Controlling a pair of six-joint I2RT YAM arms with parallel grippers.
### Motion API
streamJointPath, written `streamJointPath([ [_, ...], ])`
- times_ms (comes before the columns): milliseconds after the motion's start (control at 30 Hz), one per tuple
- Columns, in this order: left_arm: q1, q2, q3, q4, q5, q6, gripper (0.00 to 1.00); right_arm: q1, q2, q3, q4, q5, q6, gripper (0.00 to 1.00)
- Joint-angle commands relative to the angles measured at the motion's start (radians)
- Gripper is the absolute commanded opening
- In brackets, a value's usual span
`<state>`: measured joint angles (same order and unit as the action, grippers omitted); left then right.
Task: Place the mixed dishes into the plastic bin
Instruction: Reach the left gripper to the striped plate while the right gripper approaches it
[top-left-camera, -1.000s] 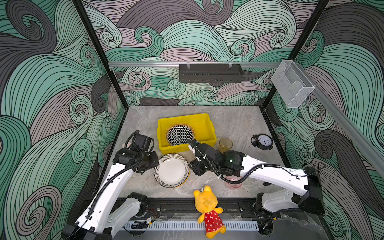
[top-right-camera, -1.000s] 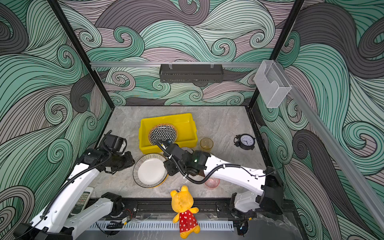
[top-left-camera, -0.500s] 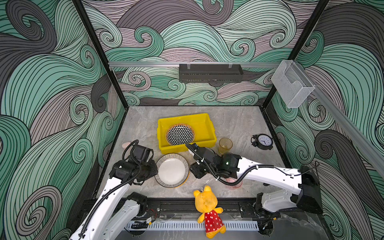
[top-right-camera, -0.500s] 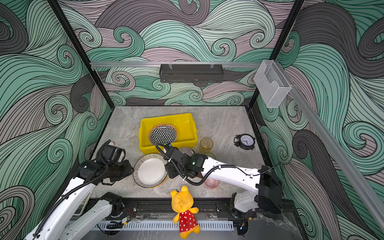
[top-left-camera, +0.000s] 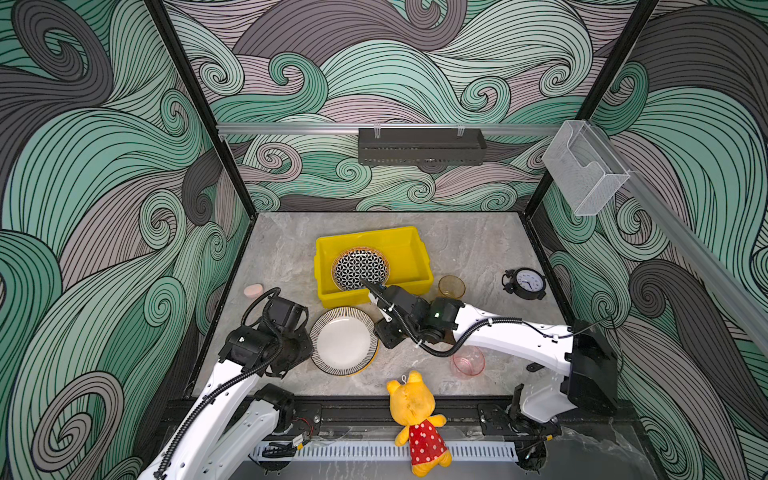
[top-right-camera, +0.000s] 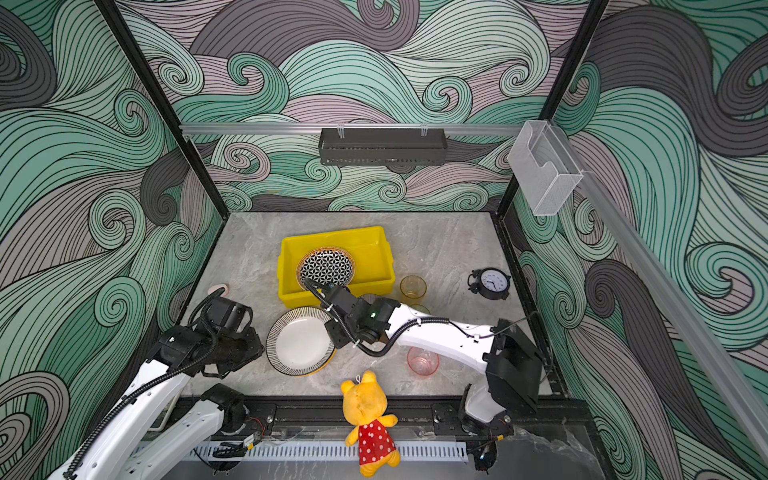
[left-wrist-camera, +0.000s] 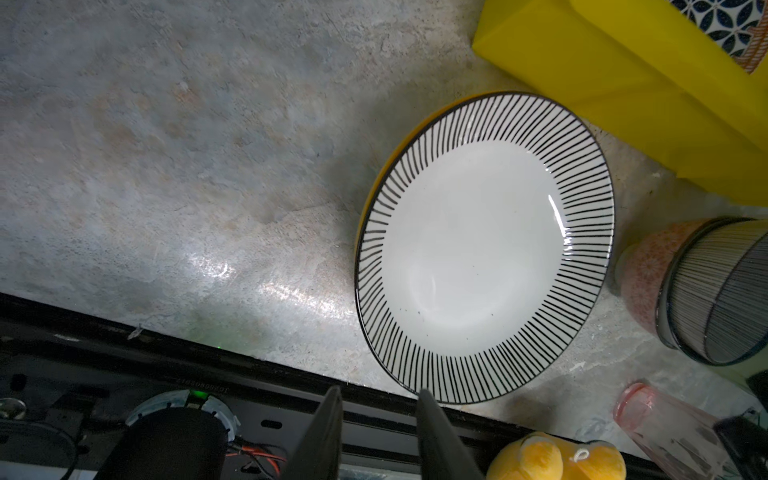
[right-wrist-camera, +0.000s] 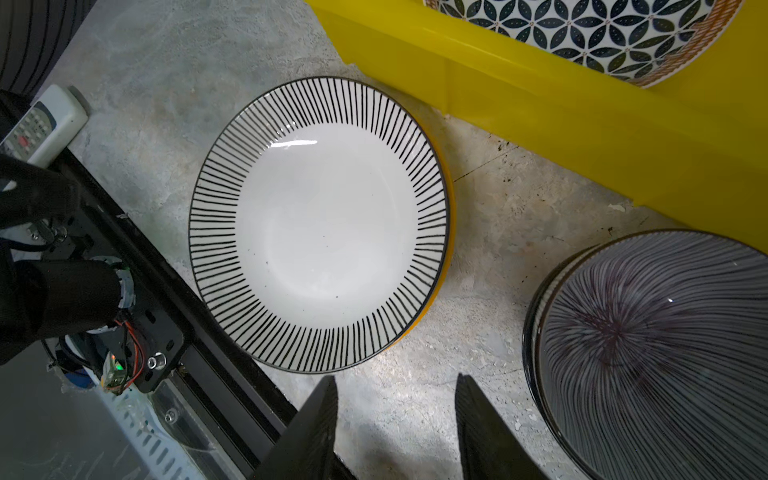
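Note:
The yellow plastic bin (top-left-camera: 415, 249) stands mid-table with a black-white geometric plate (top-left-camera: 360, 268) inside. In front of it a striped-rim plate (top-left-camera: 344, 340) lies on the table over a yellow-edged plate. My left gripper (left-wrist-camera: 378, 395) is open and empty, just left of that plate. My right gripper (right-wrist-camera: 395, 382) is also open and empty, hovering at the plate's right edge. A purple-striped bowl (right-wrist-camera: 648, 349) sits beside the right gripper, nested in a pink patterned bowl (left-wrist-camera: 642, 274). An amber cup (top-left-camera: 451, 286) and a pink cup (top-left-camera: 468, 361) stand right of the bin.
A yellow plush bear (top-left-camera: 415, 419) lies on the front rail. An alarm clock (top-left-camera: 524, 283) stands at the right wall and a small pink round thing (top-left-camera: 253, 291) at the left. A remote control (right-wrist-camera: 41, 124), a black rack (top-left-camera: 422, 145) and a clear box (top-left-camera: 584, 174) are also here.
My left arm has drawn back toward the table's front edge. My right gripper has shifted slightly toward the striped-rim plate, its jaws a little narrower.

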<state>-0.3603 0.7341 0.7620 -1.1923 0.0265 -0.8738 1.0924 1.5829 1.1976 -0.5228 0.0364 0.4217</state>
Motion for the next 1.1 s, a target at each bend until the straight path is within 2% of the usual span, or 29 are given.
streamJointPath([
  [0, -0.012, 0.030, 0.008, -0.017, -0.040, -0.027, 0.34, -0.023, 0.040, 0.042, -0.007, -0.041, -0.020, 0.47],
  [167, -0.018, 0.056, 0.014, -0.019, -0.067, -0.032, 0.34, -0.045, 0.098, 0.094, -0.017, -0.066, -0.042, 0.45],
  [367, -0.023, 0.018, -0.049, 0.087, -0.045, -0.093, 0.34, -0.055, 0.180, 0.163, -0.043, -0.078, -0.054, 0.41],
  [467, -0.023, 0.021, -0.058, 0.106, -0.039, -0.106, 0.34, -0.059, 0.206, 0.193, -0.068, -0.039, -0.076, 0.39],
  [533, -0.024, 0.033, -0.052, 0.106, -0.037, -0.102, 0.35, -0.064, 0.224, 0.215, -0.088, -0.017, -0.097, 0.37],
  [1067, -0.025, 0.114, 0.006, 0.080, -0.071, -0.034, 0.34, -0.112, 0.352, 0.316, -0.113, -0.064, -0.112, 0.24],
])
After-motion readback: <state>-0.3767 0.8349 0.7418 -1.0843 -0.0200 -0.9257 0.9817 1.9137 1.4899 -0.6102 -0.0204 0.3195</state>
